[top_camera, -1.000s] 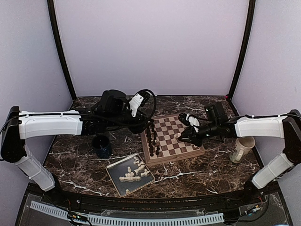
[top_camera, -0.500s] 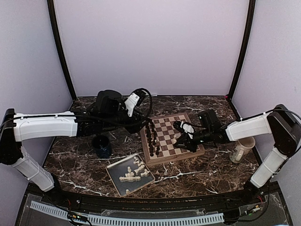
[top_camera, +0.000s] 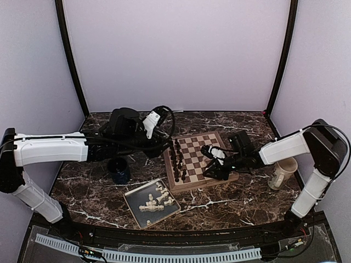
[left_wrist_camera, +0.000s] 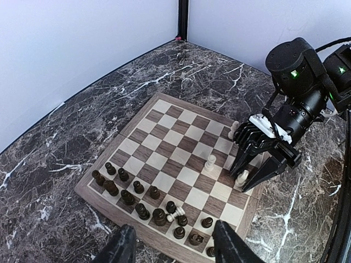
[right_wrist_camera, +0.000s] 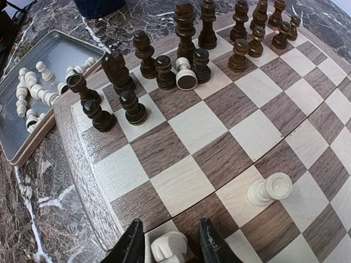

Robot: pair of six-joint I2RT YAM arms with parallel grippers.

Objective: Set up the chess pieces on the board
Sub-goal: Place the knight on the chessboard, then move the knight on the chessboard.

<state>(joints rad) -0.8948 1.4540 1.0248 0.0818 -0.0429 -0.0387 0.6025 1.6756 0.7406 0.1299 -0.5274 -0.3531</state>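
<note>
The right gripper [left_wrist_camera: 248, 176], jaws parted, straddles an upright cream piece [right_wrist_camera: 169, 245] on the board's [right_wrist_camera: 90, 181] edge row without clamping it. The left gripper [left_wrist_camera: 174, 233] hangs wide and empty above the dark pieces [left_wrist_camera: 137, 189]. Other cream pieces [top_camera: 156, 198] lie in the tray [top_camera: 137, 215], on the left arm's side.

The dark marble table [top_camera: 241, 203] bears the board [top_camera: 194, 156], tray [top_camera: 134, 203], blue cup [top_camera: 118, 170] and mug [top_camera: 282, 172].

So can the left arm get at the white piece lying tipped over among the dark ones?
Probably yes. The left fingers hang open well above the white piece with nothing in between, though the dark pieces crowd it on both sides and could get knocked.
</note>
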